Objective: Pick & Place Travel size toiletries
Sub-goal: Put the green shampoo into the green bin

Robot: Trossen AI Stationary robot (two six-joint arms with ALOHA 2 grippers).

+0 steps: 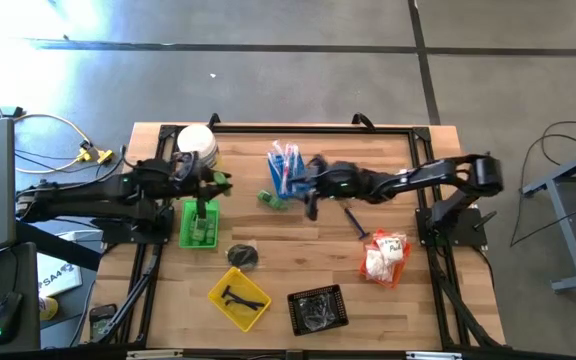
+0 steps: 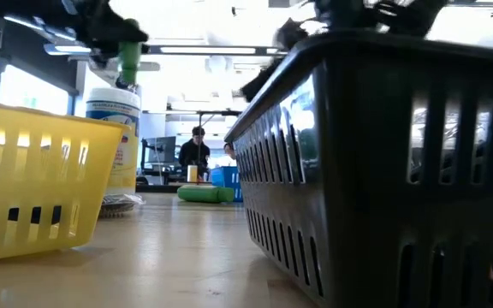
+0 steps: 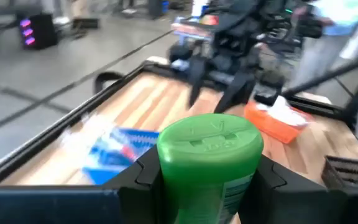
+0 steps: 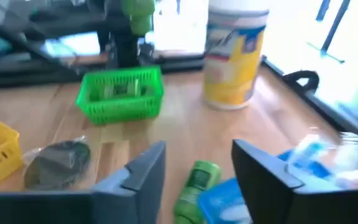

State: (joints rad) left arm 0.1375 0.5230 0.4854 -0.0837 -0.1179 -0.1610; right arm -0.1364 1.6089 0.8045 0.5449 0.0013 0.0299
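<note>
Green bottle (image 3: 209, 163) in left gripper (image 3: 207, 177) — wrist view, second bottle (image 4: 196, 183)

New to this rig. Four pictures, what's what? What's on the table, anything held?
Two dark robot arms work at a wooden table. One picture looks straight down, one sits at table height, and two ride on the wrists. The left end effector is shut on a green bottle, raised over the green tray. The right end effector is open above another green bottle lying beside the blue tray. Also there: a yellow tray, black tray, orange tray and a white tub.
</note>
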